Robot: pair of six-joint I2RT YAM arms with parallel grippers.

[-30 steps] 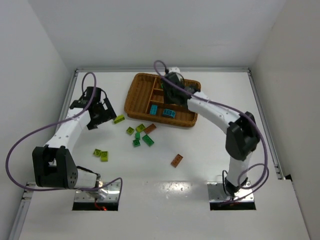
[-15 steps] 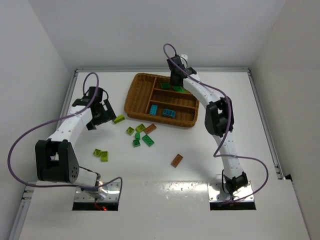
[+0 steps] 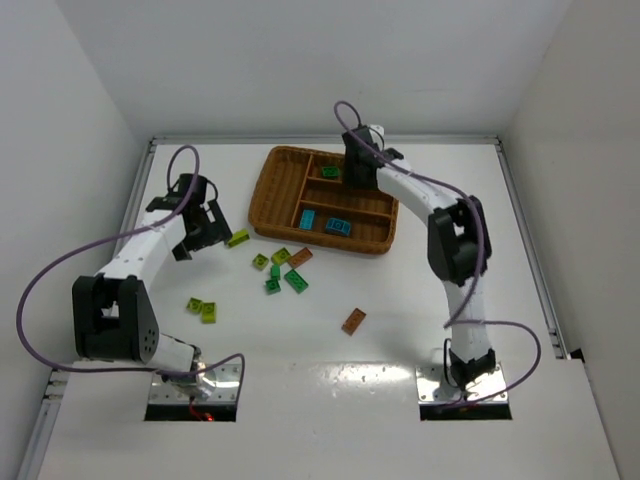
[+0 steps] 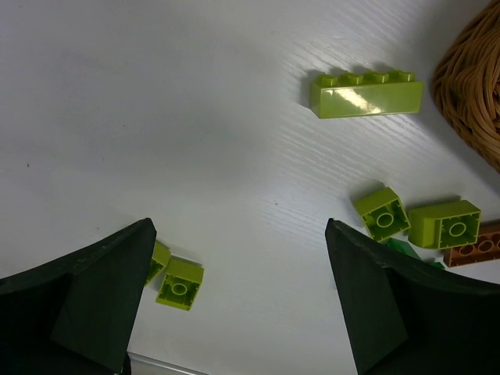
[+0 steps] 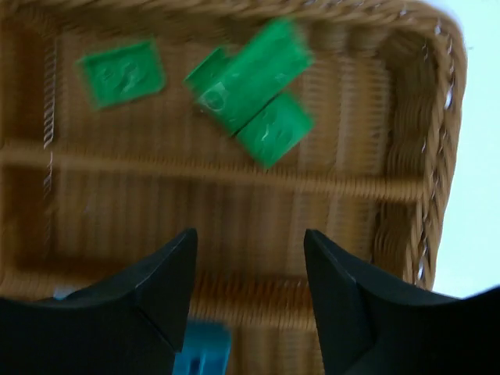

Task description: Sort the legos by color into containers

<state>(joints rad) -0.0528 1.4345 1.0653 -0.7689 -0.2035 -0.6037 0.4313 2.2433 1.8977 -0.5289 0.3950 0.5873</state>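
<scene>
L gripper (image 4: 238, 228) fingers spread, empty, over table (image 4: 156, 94) amid lime legos (image 4: 366, 94); R gripper (image 5: 248, 238) spread, empty, over tray (image 5: 441, 148) near end rim, green legos (image 5: 254, 82) beyond

We record the left arm (image 3: 140, 255) based at seven o'clock in the top view. It is folded at the elbow, with the forearm running toward one o'clock. The left pincer (image 3: 200, 228) points downward, and its two dark fingers (image 4: 101, 289) are spread wide in the wrist view. The right arm (image 3: 455, 250) stands from its base at five o'clock almost straight toward twelve, bends at the elbow, and reaches its forearm toward ten o'clock. The right pincer (image 3: 357, 172) is tipped downward, fingers (image 5: 156, 289) likewise well apart. The right wrist view is blurred.
</scene>
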